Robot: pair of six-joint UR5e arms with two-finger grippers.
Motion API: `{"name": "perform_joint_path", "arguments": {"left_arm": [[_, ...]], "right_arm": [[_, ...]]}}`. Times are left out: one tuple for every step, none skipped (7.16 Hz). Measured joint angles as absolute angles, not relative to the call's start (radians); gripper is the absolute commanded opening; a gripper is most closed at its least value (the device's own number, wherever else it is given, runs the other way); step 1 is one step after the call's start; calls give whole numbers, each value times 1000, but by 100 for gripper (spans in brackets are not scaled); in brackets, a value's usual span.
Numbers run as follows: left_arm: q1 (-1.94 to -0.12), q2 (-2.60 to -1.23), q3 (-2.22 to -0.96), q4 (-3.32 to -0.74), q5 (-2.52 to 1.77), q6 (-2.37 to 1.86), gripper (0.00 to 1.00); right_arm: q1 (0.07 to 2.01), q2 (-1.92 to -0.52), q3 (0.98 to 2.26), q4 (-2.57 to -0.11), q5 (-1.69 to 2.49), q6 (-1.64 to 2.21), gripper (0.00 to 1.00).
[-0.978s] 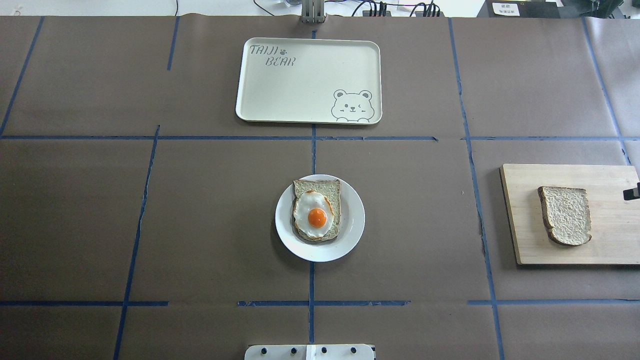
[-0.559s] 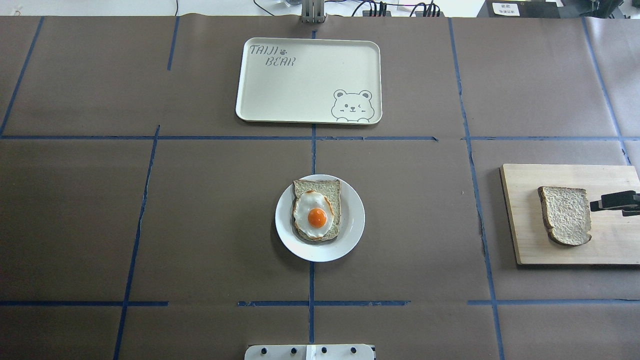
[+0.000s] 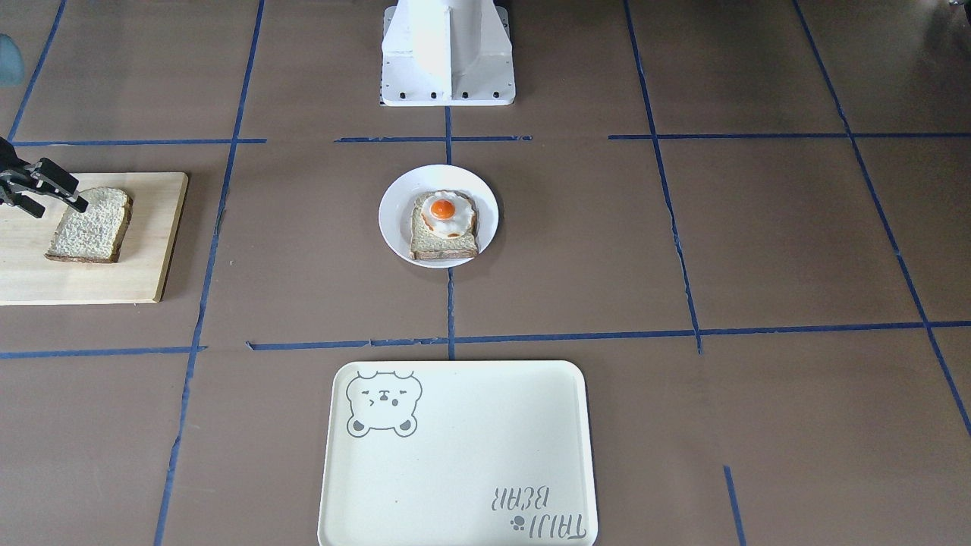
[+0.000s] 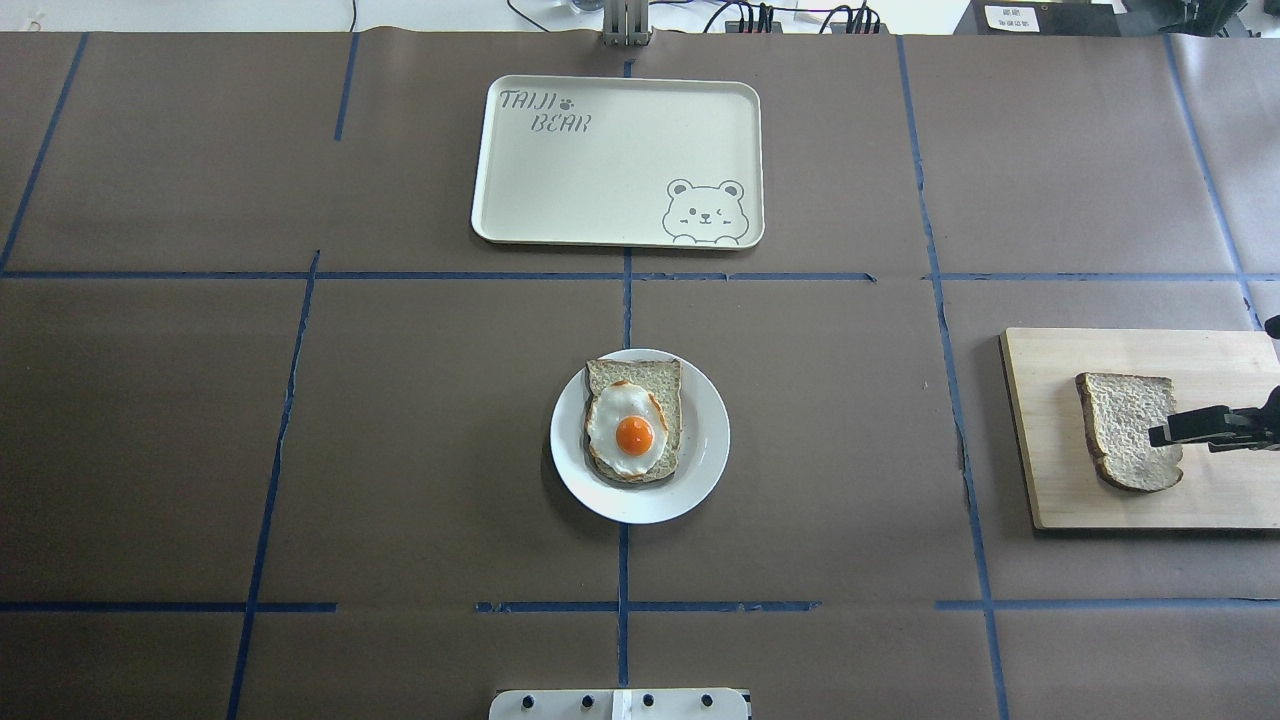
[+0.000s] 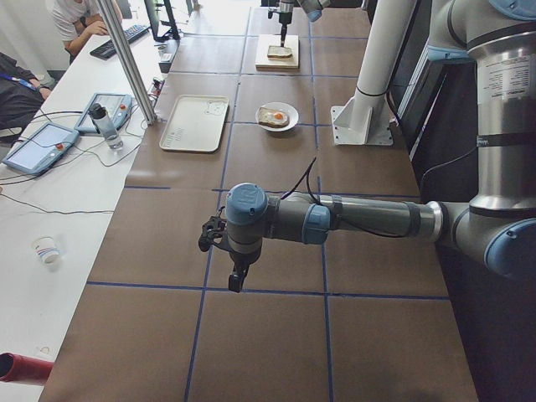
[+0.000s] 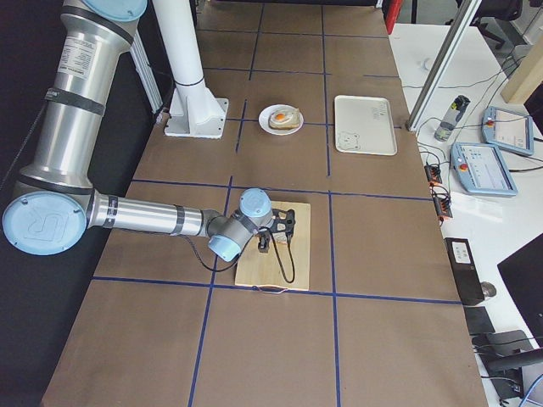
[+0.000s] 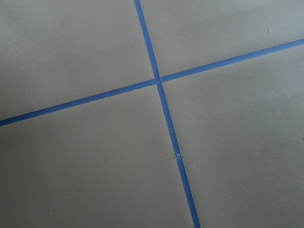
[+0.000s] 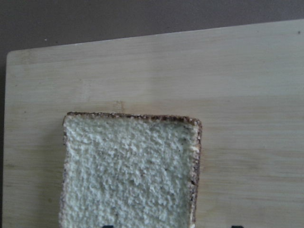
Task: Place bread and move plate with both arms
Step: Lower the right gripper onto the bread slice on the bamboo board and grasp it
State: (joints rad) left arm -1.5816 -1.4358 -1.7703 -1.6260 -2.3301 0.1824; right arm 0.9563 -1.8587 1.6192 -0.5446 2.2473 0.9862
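Observation:
The plain bread slice point(image 4: 1128, 430) lies flat on a wooden cutting board point(image 4: 1040, 480) at the table's right end. My right gripper point(image 4: 1180, 438) hangs over the slice's right edge, jaws apart and empty; in the front-facing view it is above the slice point(image 3: 91, 225). The right wrist view looks straight down on the bread point(image 8: 130, 171). The white plate point(image 4: 700, 470) sits at the table's middle and bears a slice with a fried egg point(image 4: 633, 425). My left gripper point(image 5: 236, 280) shows only in the exterior left view, high over bare table; I cannot tell whether it is open.
A cream rectangular tray point(image 4: 600, 170) with a bear drawing lies beyond the plate, on the far side of the table. The white pedestal point(image 3: 447, 53) stands at the robot's side. Blue tape lines cross the brown table cover.
My right gripper has come in from the right edge over the cutting board to the bread's right edge. Bread, plate and tray have not moved.

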Motion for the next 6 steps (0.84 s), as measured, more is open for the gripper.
{"name": "perform_joint_path", "arguments": {"left_arm": [[-1582,-1436,-1770,-1626,-2330,182,100],[-1582,-1436,-1768,-1626,-2329,183,100],[-1582,-1436,-1767,-1626,-2330,183,100],[-1582,-1436,-1766,-1626,-2330,183,100],[-1582,-1436,-1766,-1626,-2329,183,100],[-1582,-1436,-1766,-1626,-2329,183,100]], "right_arm": [[943,-1858,1620,-545,2241,986,77],[935,-1857,1620,-545,2238,986,71],[931,-1856,1621,-545,2237,988,58],[928,-1854,1622,-545,2237,991,33],[924,-1852,1624,-545,2237,992,10],[918,-1852,1627,-545,2233,991,3]]}}
